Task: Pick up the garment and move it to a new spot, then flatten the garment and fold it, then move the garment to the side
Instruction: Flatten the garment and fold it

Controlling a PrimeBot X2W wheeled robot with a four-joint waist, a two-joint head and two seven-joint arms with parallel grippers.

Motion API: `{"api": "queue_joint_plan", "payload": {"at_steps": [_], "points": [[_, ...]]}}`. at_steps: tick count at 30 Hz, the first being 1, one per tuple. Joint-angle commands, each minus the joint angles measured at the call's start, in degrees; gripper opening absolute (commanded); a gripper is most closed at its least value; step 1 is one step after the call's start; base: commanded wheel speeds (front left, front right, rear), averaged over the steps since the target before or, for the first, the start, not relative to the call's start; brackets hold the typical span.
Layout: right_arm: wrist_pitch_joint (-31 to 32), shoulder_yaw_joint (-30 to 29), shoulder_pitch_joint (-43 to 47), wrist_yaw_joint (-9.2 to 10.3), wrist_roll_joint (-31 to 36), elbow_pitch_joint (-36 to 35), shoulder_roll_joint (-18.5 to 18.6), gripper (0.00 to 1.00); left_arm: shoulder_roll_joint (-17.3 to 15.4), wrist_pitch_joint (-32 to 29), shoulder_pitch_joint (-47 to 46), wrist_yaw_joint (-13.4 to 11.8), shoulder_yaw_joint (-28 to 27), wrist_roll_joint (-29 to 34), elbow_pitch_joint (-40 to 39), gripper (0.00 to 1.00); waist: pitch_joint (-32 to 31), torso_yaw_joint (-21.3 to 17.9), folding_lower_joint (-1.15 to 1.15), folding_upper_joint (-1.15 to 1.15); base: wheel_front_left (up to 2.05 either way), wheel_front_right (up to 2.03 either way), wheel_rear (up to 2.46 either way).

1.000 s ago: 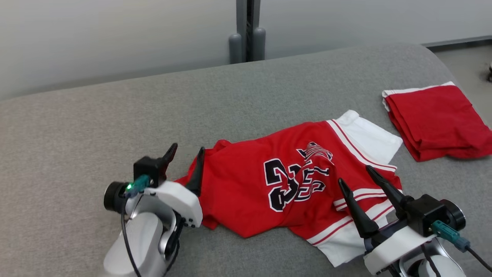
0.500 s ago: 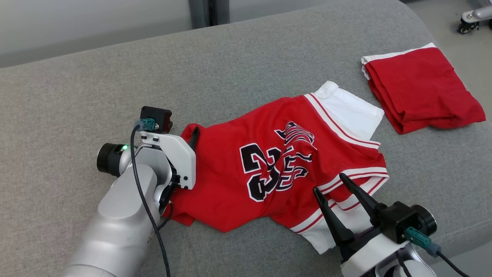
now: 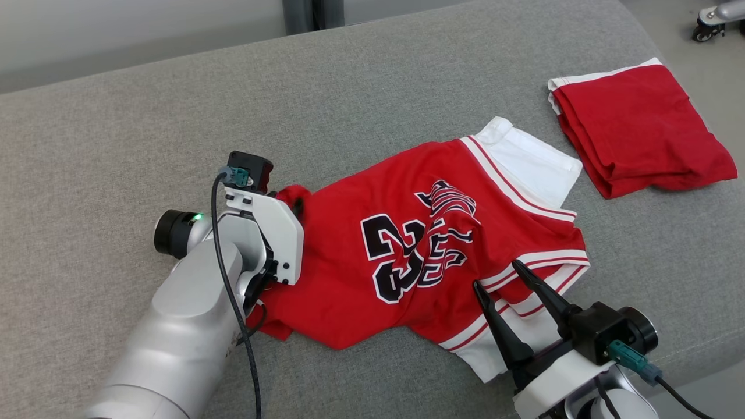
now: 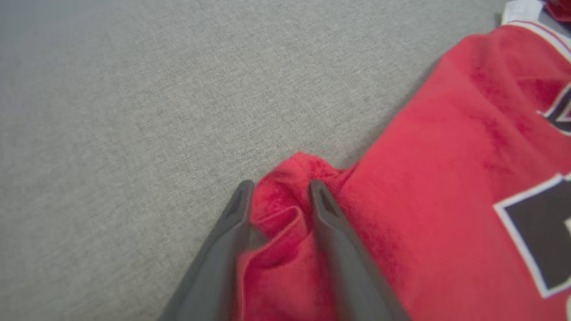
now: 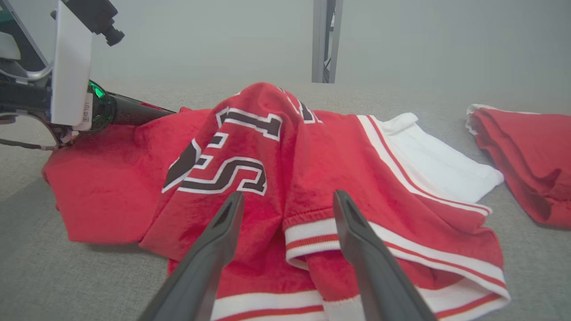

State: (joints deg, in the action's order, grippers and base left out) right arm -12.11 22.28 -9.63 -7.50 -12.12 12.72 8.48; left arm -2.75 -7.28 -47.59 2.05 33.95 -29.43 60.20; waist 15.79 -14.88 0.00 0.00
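Garment (image 3: 430, 244): a red plush jersey with white striped hems and black numerals. It lies rumpled on the grey woven upholstered surface (image 3: 174, 116), around the middle of its front edge, with one striped hem close to that edge. A folded red cloth with white trim (image 3: 640, 128) sits apart from it, by the right edge.

The left gripper (image 4: 279, 185) is down at the jersey's left corner, its jaws somewhat apart and straddling a bunched fold of red cloth. From the blurred wrist view it does not seem to have clamped the fold yet. The right gripper (image 3: 496, 273) hangs over the striped hem with its jaws wide and nothing in them.

The likely trouble is the left bite. The fold is small and thick, so it could slip out on lifting, or only one layer could be caught and the jersey would come up twisted. A lopsided pull could also drag the hem over the front edge.

No container is present; both cloths rest directly on the surface.
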Motion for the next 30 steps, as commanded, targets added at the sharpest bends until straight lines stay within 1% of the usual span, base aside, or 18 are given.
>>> {"api": "queue_joint_plan", "payload": {"at_steps": [1, 4, 6, 7, 12, 15, 16, 19, 21, 22, 23, 26, 27, 28, 30], "points": [[-0.5, -0.1, -0.7, 0.01, 0.3, 0.2, 0.0, 1.0, -0.3, 0.2, -1.2, 0.1, 0.4, -0.7, 0.3, 0.0, 0.1, 0.0, 0.0, 0.0, 0.0, 0.0, 0.0], [-0.8, -0.2, -0.7, 0.01, 0.4, 0.5, -0.2, 1.0, -0.3, 1.9, -1.7, -0.8, 0.6, -1.5, 0.5, 0.0, 0.4, 0.1, 0.0, 0.0, 0.0, 0.0, 0.0], [-0.8, -0.4, -0.8, 0.01, 0.7, 0.7, -0.2, 1.0, -0.4, 4.4, -2.5, -1.7, 0.1, -1.9, 0.6, 0.0, 0.5, 0.2, 0.0, 0.0, 0.0, 0.0, 0.0], [-0.9, -0.6, -0.9, 0.01, 0.8, 1.0, -0.3, 1.0, -0.4, 7.4, -3.2, -2.7, -0.8, -2.5, 0.9, 0.0, 0.5, 0.5, 0.0, 0.0, 0.0, 0.0, 0.0], [-1.0, -1.0, -1.3, 0.01, 1.1, 1.8, -0.6, 1.0, -1.4, 14.7, -5.2, -4.9, -4.4, -4.6, 2.3, 0.0, -0.1, 1.3, 0.0, 0.0, 0.0, 0.0, 0.0], [-1.2, -1.1, -1.6, 0.01, 1.1, 1.9, -0.7, 1.0, -2.9, 18.5, -7.3, -6.1, -6.8, -5.8, 2.9, 0.0, -0.3, 1.6, 0.0, 0.0, 0.0, 0.0, 0.0], [-1.2, -1.1, -1.6, 0.01, 1.1, 1.9, -0.7, 1.0, -2.9, 18.5, -7.3, -6.1, -6.8, -5.8, 2.9, 0.0, -0.3, 1.6, 0.0, 0.0, 0.0, 0.0, 0.0], [-1.3, -0.8, -1.9, 0.01, 1.4, 1.9, -1.1, 1.0, -4.6, 20.7, -9.7, -6.9, -8.6, -6.5, 3.0, 0.0, -0.2, 1.6, 0.0, 0.0, 0.0, 0.0, 0.0], [-1.4, -0.6, -2.3, 0.01, 1.3, 1.9, -1.3, 1.0, -6.3, 21.5, -11.3, -7.3, -9.3, -6.1, 3.4, 0.0, 0.1, 1.3, 0.0, 0.0, 0.0, 0.0, 0.0], [-1.6, -0.3, -2.7, 0.01, 1.3, 2.0, -1.6, 1.0, -7.6, 22.0, -12.8, -7.8, -10.0, -6.1, 3.9, 0.0, 0.3, 1.0, 0.0, 0.0, 0.0, 0.0, 0.0], [-1.6, -0.3, -2.7, 0.01, 1.3, 2.0, -1.6, 1.0, -7.6, 22.0, -12.8, -7.8, -10.0, -6.1, 3.9, 0.0, 0.3, 1.0, 0.0, 0.0, 0.0, 0.0, 0.0], [-1.9, 0.1, -2.8, 0.01, 1.2, 2.4, -1.9, 1.0, -9.2, 22.2, -14.0, -8.5, -10.3, -5.5, 5.6, 0.0, 0.5, 0.4, 0.0, 0.0, 0.0, 0.0, 0.0], [-1.9, 0.2, -2.9, 0.01, 1.2, 2.6, -2.0, 1.0, -9.8, 22.3, -14.5, -8.8, -10.3, -5.2, 6.0, 0.98, 0.5, 0.2, 0.0, 0.0, 0.0, 0.0, 0.0], [-2.0, 0.3, -3.1, 0.01, 1.1, 2.7, -2.1, 1.0, -10.4, 22.4, -15.0, -9.1, -10.6, -5.1, 6.1, 1.0, 0.6, 0.1, 0.0, 0.0, 0.0, 0.0, 0.0], [-2.2, 0.4, -3.3, 0.01, 1.0, 3.1, -2.3, 1.0, -11.0, 22.4, -15.2, -8.9, -10.5, -4.5, 6.5, 1.0, 0.5, 0.0, 0.0, 0.0, 0.0, 0.0, 0.0]]}}
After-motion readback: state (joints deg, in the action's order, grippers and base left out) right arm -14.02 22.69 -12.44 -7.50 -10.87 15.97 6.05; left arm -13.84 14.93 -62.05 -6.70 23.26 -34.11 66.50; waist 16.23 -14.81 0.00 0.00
